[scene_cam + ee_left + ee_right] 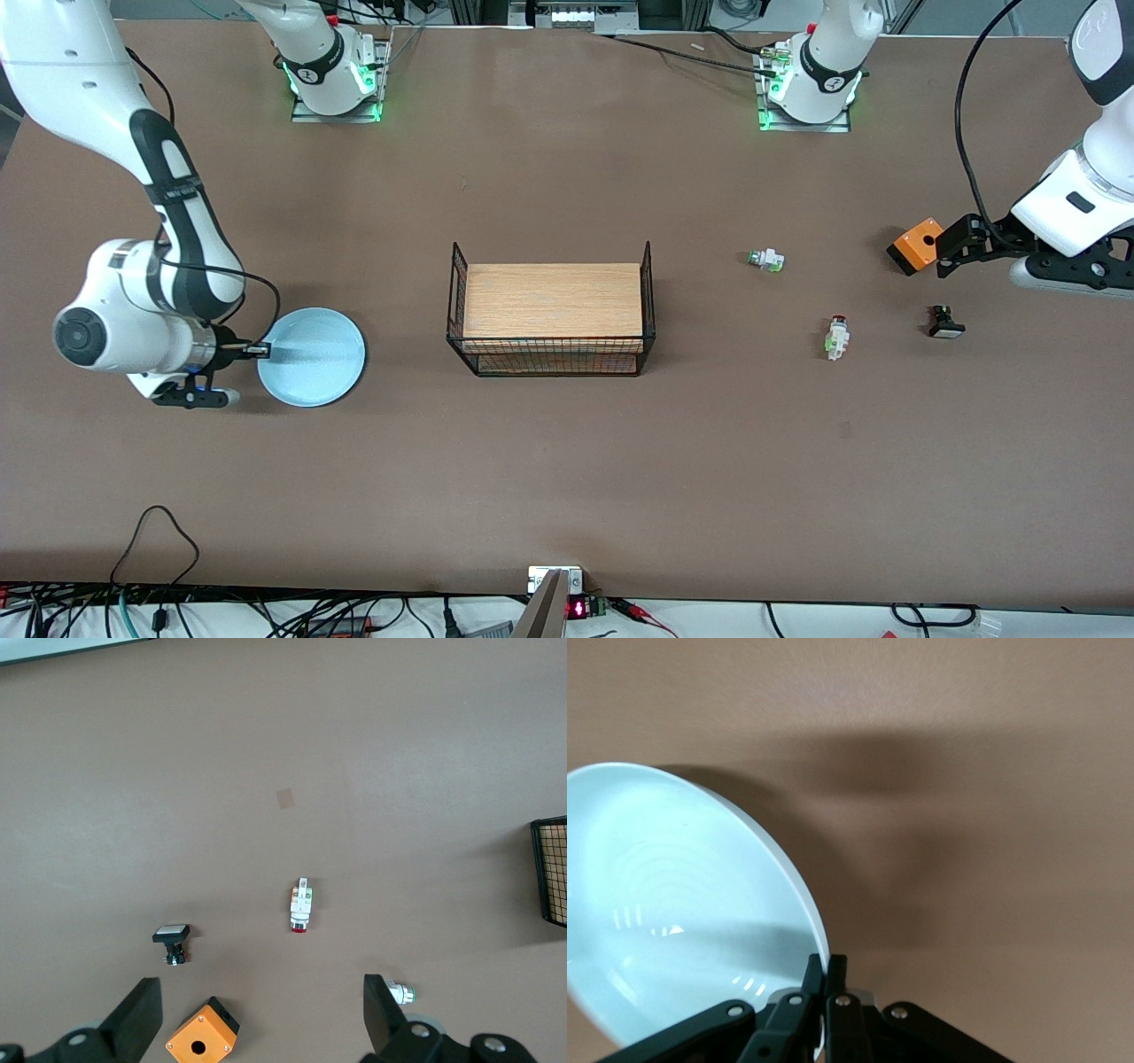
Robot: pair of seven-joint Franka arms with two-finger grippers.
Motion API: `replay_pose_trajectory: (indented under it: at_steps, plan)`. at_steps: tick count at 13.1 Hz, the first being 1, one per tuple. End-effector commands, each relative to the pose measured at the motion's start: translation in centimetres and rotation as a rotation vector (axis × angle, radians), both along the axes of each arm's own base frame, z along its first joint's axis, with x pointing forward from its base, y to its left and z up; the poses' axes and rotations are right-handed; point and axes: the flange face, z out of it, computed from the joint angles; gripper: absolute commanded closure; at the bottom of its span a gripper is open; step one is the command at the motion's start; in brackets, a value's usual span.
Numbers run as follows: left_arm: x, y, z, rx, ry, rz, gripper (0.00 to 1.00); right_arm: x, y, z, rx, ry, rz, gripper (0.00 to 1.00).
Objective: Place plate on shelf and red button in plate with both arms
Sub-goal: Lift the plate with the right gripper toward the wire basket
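Here we see the right gripper [824, 979] pinching the plate [312, 356] rim, and the left gripper [261, 1014] wide open over the orange box.

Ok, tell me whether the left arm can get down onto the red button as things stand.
Probably yes. The left gripper is open and holds nothing, and the red button lies alone on bare table, apart from the green-capped part, the black part and the orange box.

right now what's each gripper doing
left gripper: open, empty, above the orange box.
right gripper: shut on the plate rim.
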Motion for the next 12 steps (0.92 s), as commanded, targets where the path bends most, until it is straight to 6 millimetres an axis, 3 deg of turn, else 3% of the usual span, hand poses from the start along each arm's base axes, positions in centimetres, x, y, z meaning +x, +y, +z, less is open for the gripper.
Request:
replay_pose_trajectory:
  at_steps: [1,5,7,9,12]
  plan:
    - [0.1,0.2,0.5,0.005,-0.003,-0.016,0.0,-0.7,-0.1,6.9,0.005,-0.011,0.002,1.0]
    - [0.1,0.3,0.4,0.005,-0.002,-0.015,0.0,-1.0,-0.3,15.0,-0.009,0.003,-0.034,1.0]
    - [0.1,0.2,0.5,0.005,-0.003,-0.016,0.0,-1.2,1.1,19.8,-0.034,0.05,-0.115,1.0]
    - [0.1,0.1,0.5,0.005,-0.003,-0.018,0.0,-2.0,2.8,23.7,-0.05,0.067,-0.155,1.0]
    - [0.1,0.3,0.4,0.005,-0.002,-0.015,0.0,-4.3,7.9,28.8,-0.089,0.056,-0.235,1.0]
